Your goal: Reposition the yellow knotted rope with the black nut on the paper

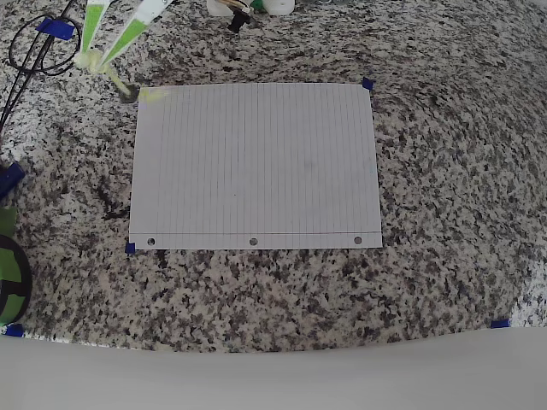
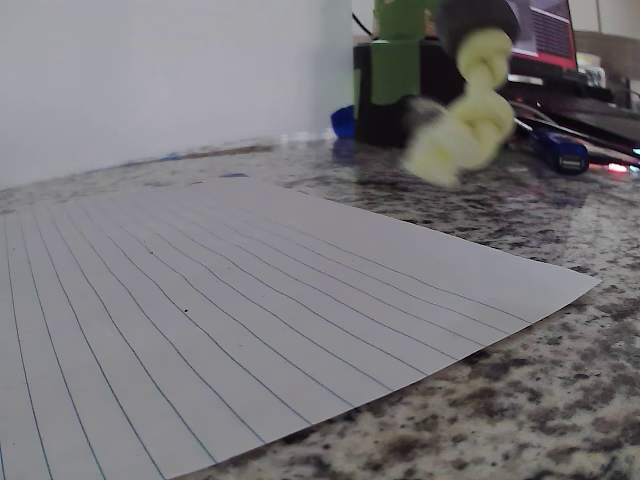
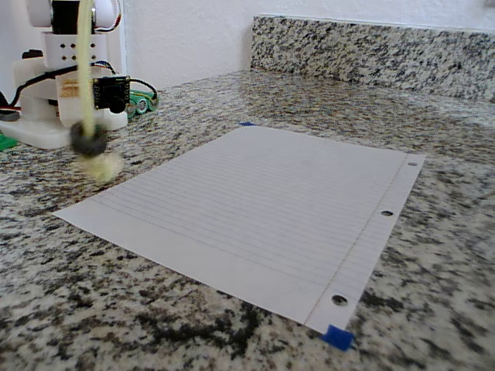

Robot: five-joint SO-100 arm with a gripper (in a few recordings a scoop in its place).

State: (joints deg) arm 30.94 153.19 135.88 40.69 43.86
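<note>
The paper (image 1: 256,162) lies flat on the granite counter, white and lined, with three punched holes along its near edge. My gripper (image 1: 90,60) hovers past the paper's far-left corner in the overhead view, its green-and-white fingers (image 1: 128,34) meeting and shut on the top of the yellow knotted rope (image 1: 111,77). The rope hangs straight down in the fixed view (image 3: 82,69), blurred. The black nut (image 3: 89,140) sits low on it, just above the bottom knot (image 3: 104,166). In the wrist view the knot (image 2: 462,125) dangles over the paper's corner (image 2: 560,285), with the nut (image 2: 478,15) above it.
Blue tape bits (image 1: 367,84) mark the paper's corners. Black cables (image 1: 34,55) loop at the far left. The arm's white base (image 3: 58,93) stands behind the paper's left corner. A granite backsplash (image 3: 371,50) rises at the back. A green-and-black object (image 1: 10,273) sits at the left edge.
</note>
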